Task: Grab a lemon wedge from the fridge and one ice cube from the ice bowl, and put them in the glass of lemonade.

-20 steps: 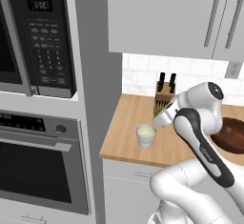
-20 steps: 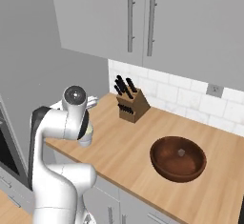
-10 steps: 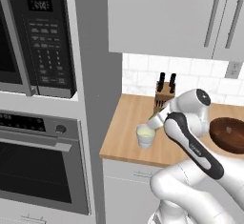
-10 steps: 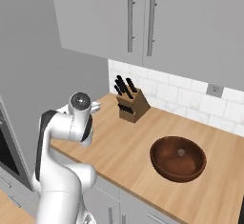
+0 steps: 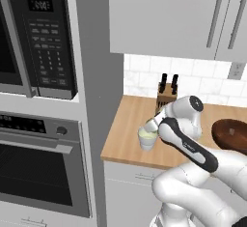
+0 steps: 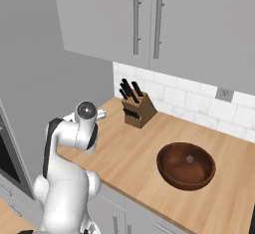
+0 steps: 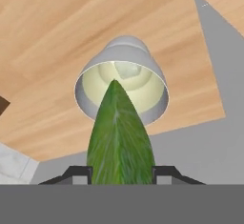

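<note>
The jaws (image 7: 121, 171) are squeezed shut on the small yellow-green lemon wedge (image 7: 120, 137). The wedge sticks out from between the two dark finger tips (image 7: 81, 171), and its long pointed end aims straight ahead.

Right past that point, in the hand view, sits the short whitish see-through glass of pale yellow lemonade (image 7: 122, 88). The tip of the wedge lies over the open mouth of the glass, so the glass looks to be straight ahead of the jaws and very near. I think the wedge can be let go into the drink soon.

The glass (image 5: 147, 138) stands on the light wooden desk (image 5: 130, 134), near its left edge. The round dark brown ice bowl (image 6: 186, 165) sits well apart on the right.
</note>
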Robot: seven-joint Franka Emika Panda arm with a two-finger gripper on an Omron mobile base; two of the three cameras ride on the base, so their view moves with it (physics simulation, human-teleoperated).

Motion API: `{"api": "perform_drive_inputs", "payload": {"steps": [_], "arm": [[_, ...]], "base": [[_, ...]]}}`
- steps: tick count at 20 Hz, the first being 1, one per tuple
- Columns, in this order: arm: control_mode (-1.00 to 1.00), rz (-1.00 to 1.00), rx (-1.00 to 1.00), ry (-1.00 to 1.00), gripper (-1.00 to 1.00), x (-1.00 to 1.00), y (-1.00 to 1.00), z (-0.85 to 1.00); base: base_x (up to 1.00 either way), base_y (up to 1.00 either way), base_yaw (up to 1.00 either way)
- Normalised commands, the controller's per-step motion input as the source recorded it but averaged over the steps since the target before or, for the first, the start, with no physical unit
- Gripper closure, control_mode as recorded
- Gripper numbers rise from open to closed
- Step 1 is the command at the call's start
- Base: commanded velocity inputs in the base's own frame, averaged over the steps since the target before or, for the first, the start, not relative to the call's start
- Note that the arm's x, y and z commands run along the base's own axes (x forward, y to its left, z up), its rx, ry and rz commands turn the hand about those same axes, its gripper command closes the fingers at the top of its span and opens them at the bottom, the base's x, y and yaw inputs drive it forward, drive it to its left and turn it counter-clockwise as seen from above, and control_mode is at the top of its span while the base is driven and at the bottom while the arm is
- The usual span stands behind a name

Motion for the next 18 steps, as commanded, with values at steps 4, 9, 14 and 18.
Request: {"api": "perform_drive_inputs", "payload": {"steps": [4,9,14,18], "arm": [[-1.00,0.00,-0.01,0.00,1.00,0.29,0.03,-0.26],[-1.00,0.00,-0.01,0.00,1.00,0.25,0.00,-0.27],[-1.00,0.00,-0.01,0.00,1.00,0.21,0.00,-0.26],[-1.00,0.00,0.00,0.00,1.00,0.19,0.01,-0.22]], "base": [[0.00,0.00,0.00],[0.00,0.00,0.00],[0.00,0.00,0.00],[0.00,0.00,0.00]]}}
